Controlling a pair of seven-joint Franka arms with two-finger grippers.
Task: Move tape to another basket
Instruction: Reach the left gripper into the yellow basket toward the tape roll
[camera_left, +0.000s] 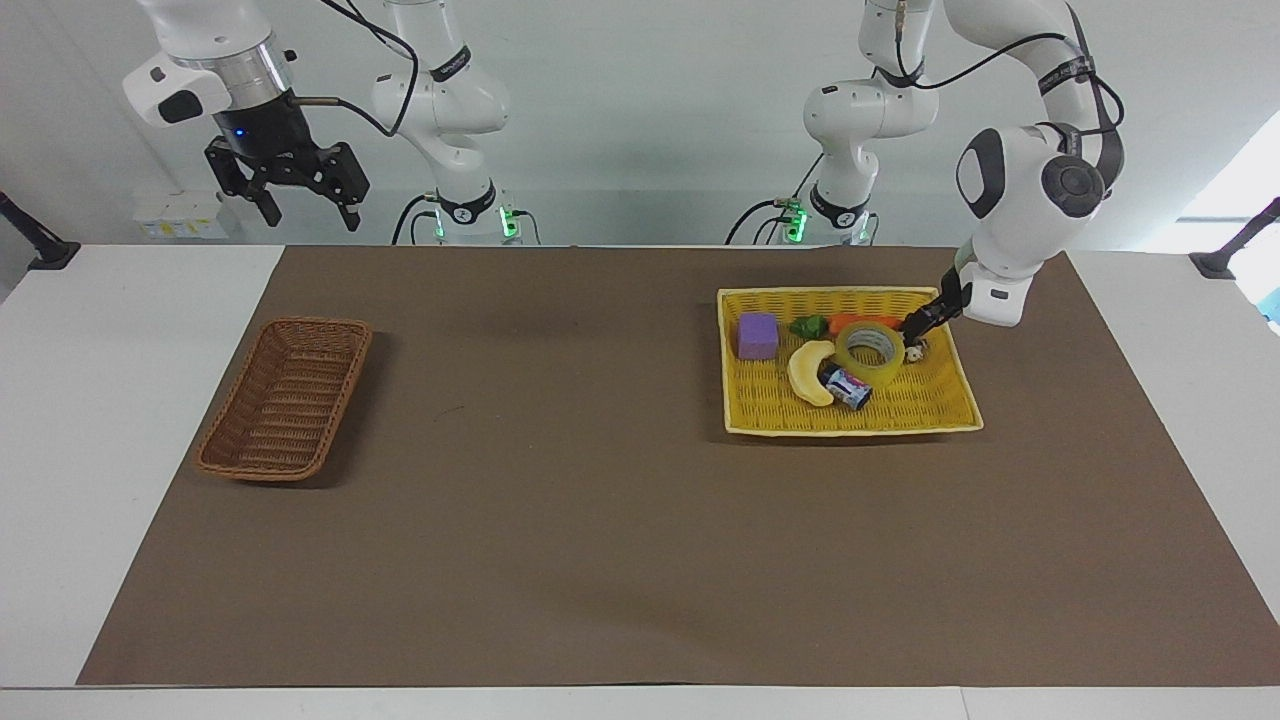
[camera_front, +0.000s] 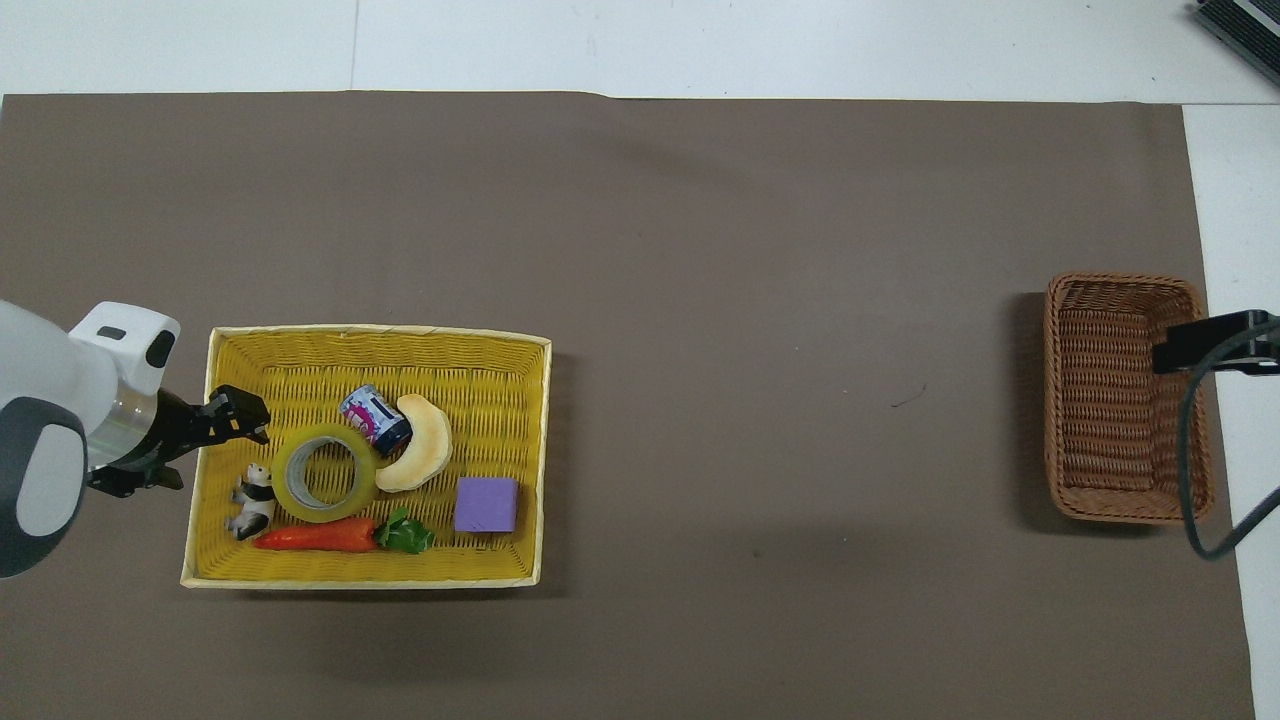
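The tape (camera_left: 870, 345), a yellowish ring, lies flat in the yellow woven tray (camera_left: 850, 426) with other items; it also shows in the overhead view (camera_front: 325, 472). My left gripper (camera_left: 918, 322) is open and low over the tray's end nearest the left arm, just beside the tape and above a small panda figure (camera_left: 914, 351); in the overhead view it (camera_front: 240, 420) is over the tray's rim. The brown wicker basket (camera_left: 285, 398) stands empty at the right arm's end. My right gripper (camera_left: 300, 195) is open and waits high above the table's edge near the basket.
In the tray a banana (camera_left: 810, 372), a small can (camera_left: 848, 387), a purple block (camera_left: 758, 335) and a carrot (camera_left: 860, 320) lie around the tape. A brown mat (camera_left: 600, 500) covers the table between tray and basket.
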